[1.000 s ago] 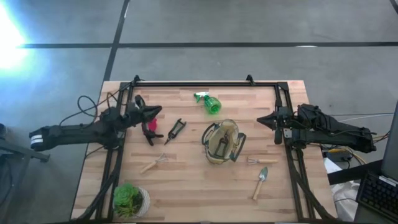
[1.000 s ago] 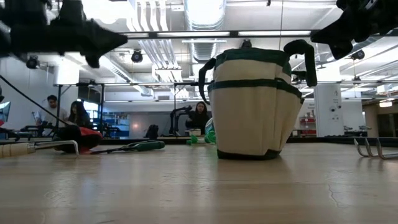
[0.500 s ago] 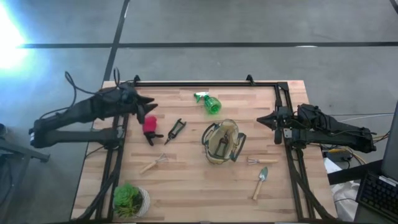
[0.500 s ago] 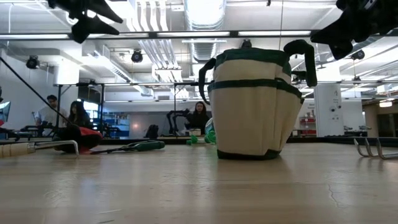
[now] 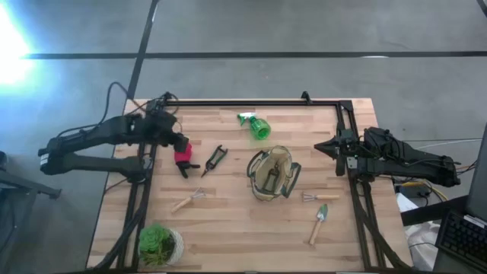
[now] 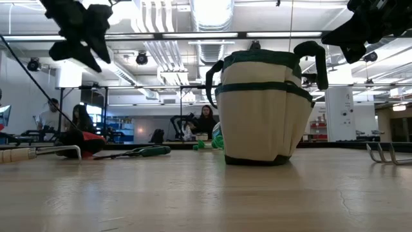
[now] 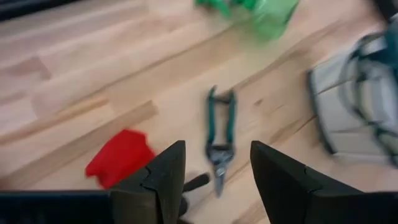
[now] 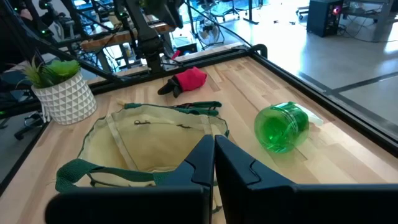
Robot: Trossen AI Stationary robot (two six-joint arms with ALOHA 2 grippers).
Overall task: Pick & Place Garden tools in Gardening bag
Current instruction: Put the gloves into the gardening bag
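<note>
Beige canvas with dark green trim marked the gardening bag (image 5: 272,173), standing upright near the middle of the counter (image 5: 228,236). Every tool lay outside it: red and black garden glove and black pruners (image 5: 214,159) to the bag's left, green spray bottle (image 5: 256,125) beyond it, hand rake (image 5: 188,200), fork (image 5: 319,197) and trowel (image 5: 318,221) on its near side. The left hand (image 5: 177,141) hung just above the red and black glove, fingers spread and empty; the step appeared to be the approach to a first pick, calling next for a descent and closure on that glove. The right hand (image 5: 323,148), shut and empty, waited right of the bag. The counter was pale wood planking; beyond it, an open workshop with seated people (image 6: 64,117).
</note>
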